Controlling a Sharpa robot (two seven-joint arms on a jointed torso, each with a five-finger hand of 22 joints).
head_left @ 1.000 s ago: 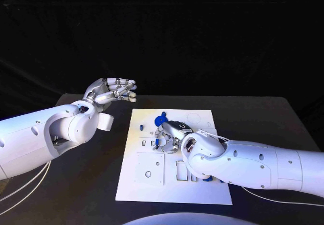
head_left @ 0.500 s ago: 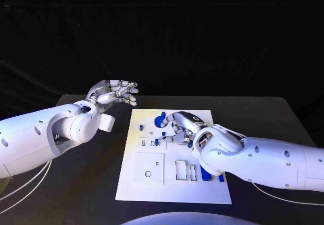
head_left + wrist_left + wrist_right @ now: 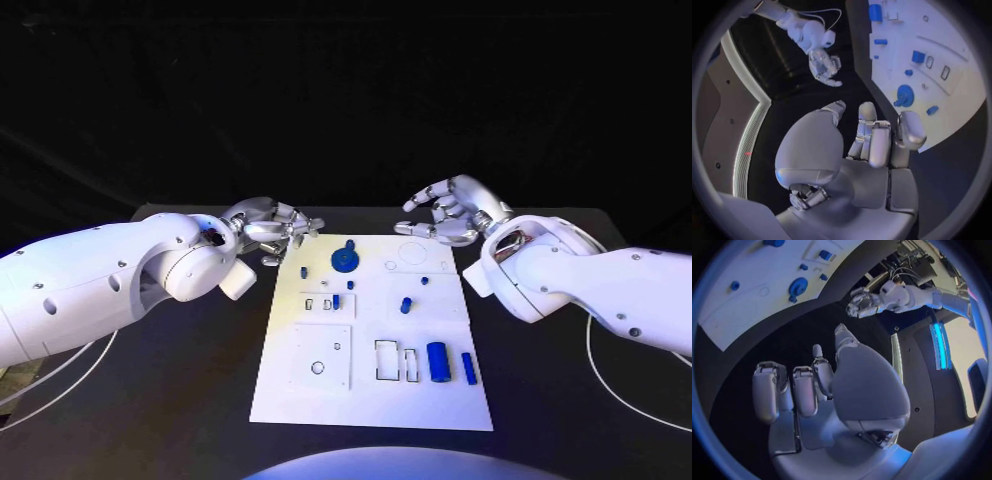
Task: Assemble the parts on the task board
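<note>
Both hands hover off the far corners of the task board (image 3: 368,390), left hand (image 3: 271,225) and right hand (image 3: 454,212) loosely curled, holding nothing. The round blue part (image 3: 345,259) sits far-centre; two blue cylinders (image 3: 438,361) lie near-right. Best approach: descend straight, pinch one part squarely.

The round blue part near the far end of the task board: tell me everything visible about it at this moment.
The round blue part is a flat, dark blue disc that looks like plastic, with a narrow stem pointing toward the board's far edge. It sits on the white task board near its far end, left of the middle. Neither hand touches it: the left hand hovers beyond the board's far left corner, the right hand beyond its far right corner, both holding nothing.
</note>
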